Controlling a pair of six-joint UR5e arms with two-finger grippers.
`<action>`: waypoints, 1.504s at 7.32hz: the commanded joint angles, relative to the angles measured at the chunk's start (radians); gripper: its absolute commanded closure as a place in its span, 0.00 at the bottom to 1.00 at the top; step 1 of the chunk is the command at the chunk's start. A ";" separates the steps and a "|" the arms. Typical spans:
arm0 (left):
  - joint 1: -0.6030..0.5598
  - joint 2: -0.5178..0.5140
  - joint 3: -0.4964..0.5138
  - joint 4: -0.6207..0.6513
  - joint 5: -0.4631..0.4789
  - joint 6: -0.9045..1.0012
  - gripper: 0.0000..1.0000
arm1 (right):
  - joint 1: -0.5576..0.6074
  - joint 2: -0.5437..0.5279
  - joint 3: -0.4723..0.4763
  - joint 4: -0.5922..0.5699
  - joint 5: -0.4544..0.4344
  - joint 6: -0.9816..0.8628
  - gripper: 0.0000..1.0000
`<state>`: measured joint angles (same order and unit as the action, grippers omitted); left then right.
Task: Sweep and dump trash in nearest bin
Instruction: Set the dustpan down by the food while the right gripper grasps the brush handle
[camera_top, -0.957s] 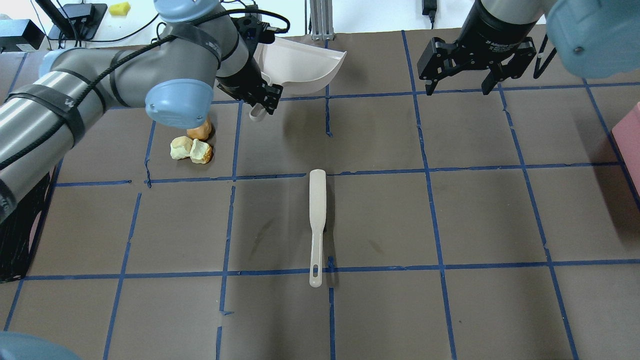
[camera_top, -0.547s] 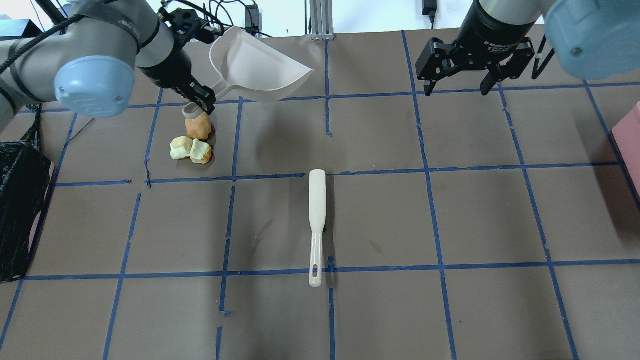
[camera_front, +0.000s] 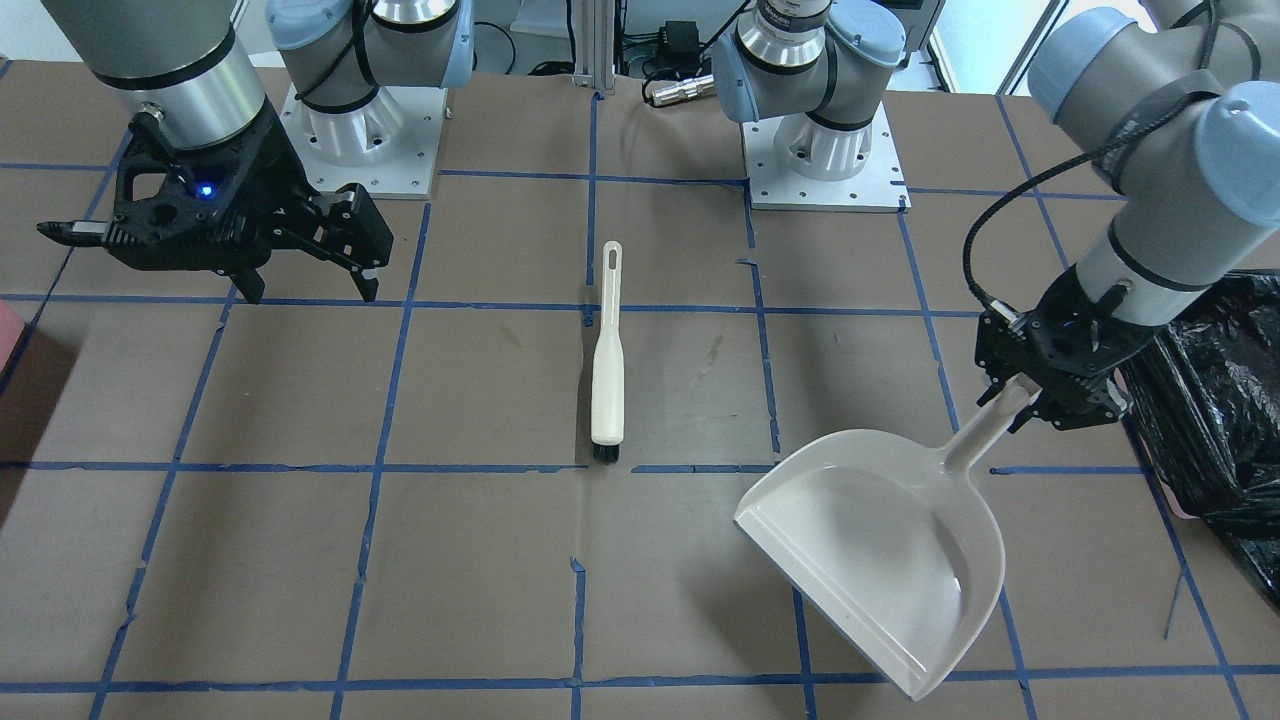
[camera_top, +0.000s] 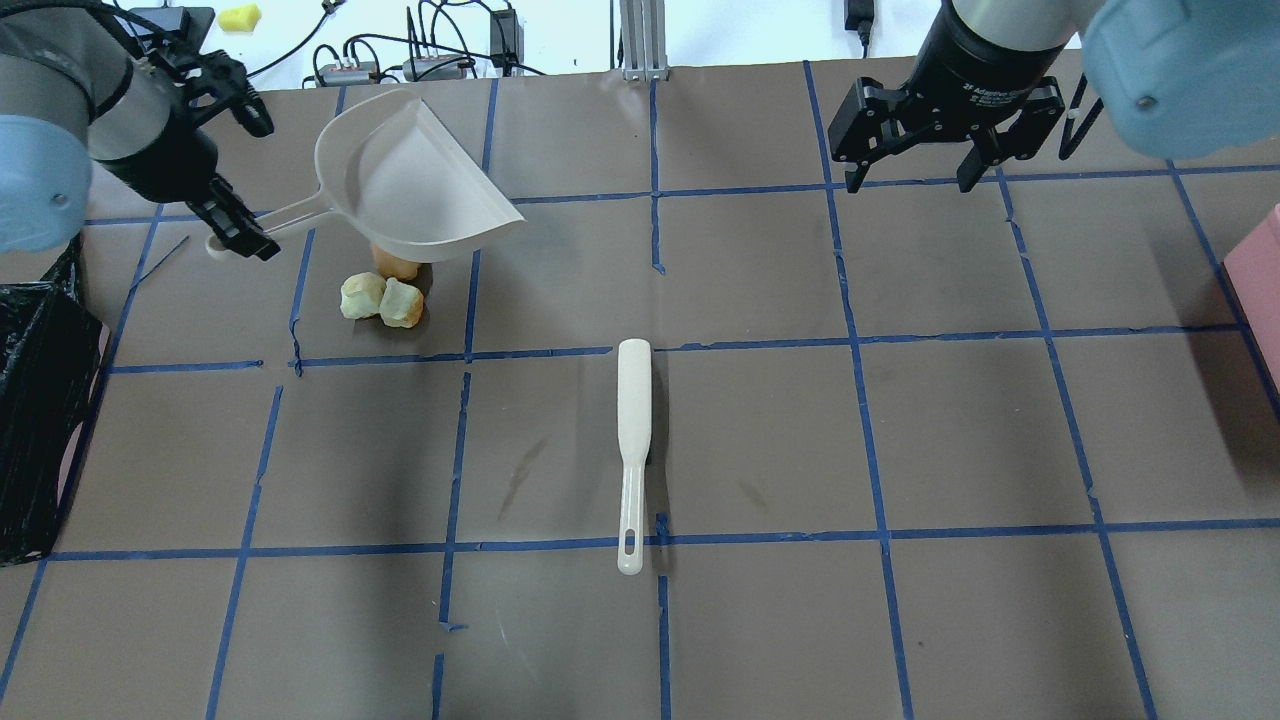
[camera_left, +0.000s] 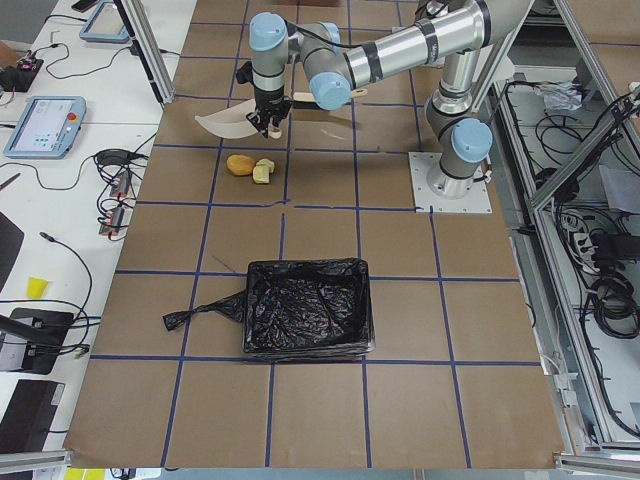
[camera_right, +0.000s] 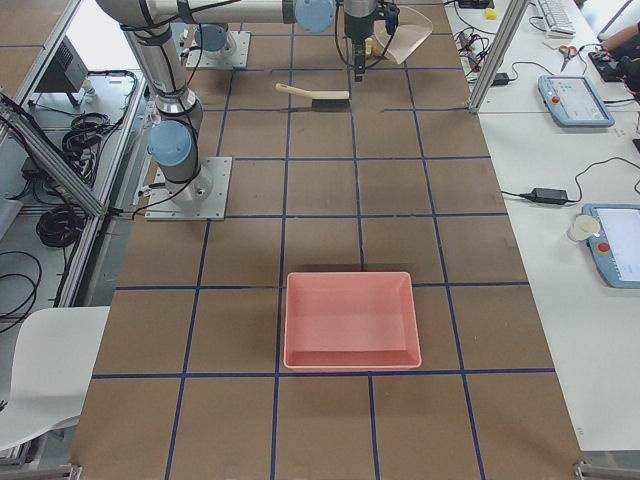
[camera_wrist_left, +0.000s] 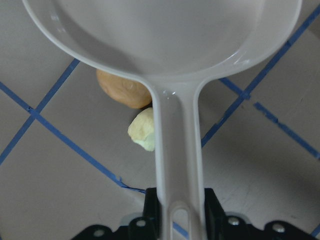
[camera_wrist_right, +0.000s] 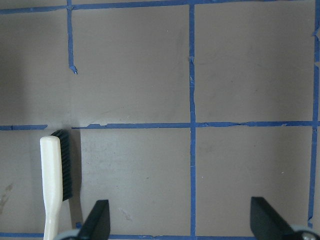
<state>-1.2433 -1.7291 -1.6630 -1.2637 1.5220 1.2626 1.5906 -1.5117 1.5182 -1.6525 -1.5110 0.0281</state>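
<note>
My left gripper (camera_top: 235, 235) is shut on the handle of a pale grey dustpan (camera_top: 410, 185), which hangs tilted above the table. The trash lies under and just in front of the pan: a tan lump (camera_top: 395, 265), half covered by the pan, and two yellow-green chunks (camera_top: 362, 295) (camera_top: 402, 303). The left wrist view shows the handle (camera_wrist_left: 177, 165) over the lump (camera_wrist_left: 122, 90) and one chunk (camera_wrist_left: 142, 131). The black-lined bin (camera_top: 40, 420) stands at the table's left edge. My right gripper (camera_top: 910, 180) hangs open and holds nothing.
A white brush (camera_top: 633, 420) with black bristles lies at the table's middle, also in the right wrist view as the brush (camera_wrist_right: 52, 185). A pink tray (camera_right: 350, 320) sits on the right end. Cables and a yellow sponge (camera_top: 240, 16) lie beyond the far edge.
My left arm has swung the dustpan leftward across the back of the table, and it now hangs over the tan lump. The trash, brush and right gripper stay put.
</note>
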 joint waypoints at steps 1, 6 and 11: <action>0.132 -0.007 0.017 -0.037 -0.002 0.246 0.88 | 0.000 0.001 -0.001 0.000 0.000 -0.001 0.00; 0.289 -0.096 0.100 -0.037 0.018 0.596 0.88 | 0.133 0.031 0.003 -0.001 0.022 0.076 0.00; 0.309 -0.240 0.166 0.044 0.110 0.711 0.88 | 0.435 0.056 0.149 -0.016 0.023 0.456 0.00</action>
<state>-0.9351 -1.9485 -1.5015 -1.2370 1.6100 1.9394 1.9430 -1.4588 1.6268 -1.6619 -1.4929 0.3649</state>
